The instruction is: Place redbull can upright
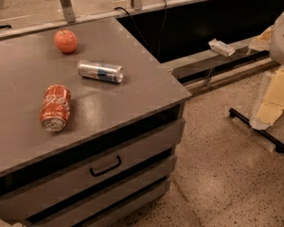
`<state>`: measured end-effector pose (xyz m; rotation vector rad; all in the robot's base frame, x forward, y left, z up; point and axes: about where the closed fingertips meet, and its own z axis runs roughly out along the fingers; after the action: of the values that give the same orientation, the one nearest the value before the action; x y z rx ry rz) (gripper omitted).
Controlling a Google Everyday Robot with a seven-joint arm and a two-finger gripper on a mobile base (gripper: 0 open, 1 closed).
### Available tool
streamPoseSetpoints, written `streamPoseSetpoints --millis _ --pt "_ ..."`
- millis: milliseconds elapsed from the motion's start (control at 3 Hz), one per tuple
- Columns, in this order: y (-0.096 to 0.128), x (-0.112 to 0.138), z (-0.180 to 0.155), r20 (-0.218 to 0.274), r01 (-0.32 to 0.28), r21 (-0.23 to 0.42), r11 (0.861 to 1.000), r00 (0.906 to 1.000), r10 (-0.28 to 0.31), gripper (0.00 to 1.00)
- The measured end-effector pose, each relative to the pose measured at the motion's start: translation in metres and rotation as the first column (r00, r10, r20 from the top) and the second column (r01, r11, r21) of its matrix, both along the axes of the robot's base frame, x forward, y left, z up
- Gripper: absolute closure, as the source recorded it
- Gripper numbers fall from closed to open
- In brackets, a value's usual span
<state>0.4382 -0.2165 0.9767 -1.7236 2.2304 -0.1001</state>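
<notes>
The redbull can [100, 71] is a slim silver can with blue panels. It lies on its side on the grey cabinet top [132, 98], its length running left to right, near the middle of the top. My gripper shows only in part in the camera view. A white rounded shape [283, 32] at the right edge is part of my gripper, far from the can.
A red Coca-Cola can [55, 107] lies on its side to the front left of the redbull can. A red apple [66, 41] sits behind it. The cabinet has drawers with a handle [105, 166]. Yellow foam pieces [274, 98] and a black stand foot [260, 131] are on the floor at right.
</notes>
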Motion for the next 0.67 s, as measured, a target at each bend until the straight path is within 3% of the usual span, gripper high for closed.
streamPoseSetpoints --millis 333,667 --pt "0.001 0.001 0.000 0.002 0.002 0.003 1.000 1.0000 -0.002 0.00" --pt "0.022 0.024 -0.006 -0.003 -0.051 -0.003 0.999 0.9987 0.051 0.00"
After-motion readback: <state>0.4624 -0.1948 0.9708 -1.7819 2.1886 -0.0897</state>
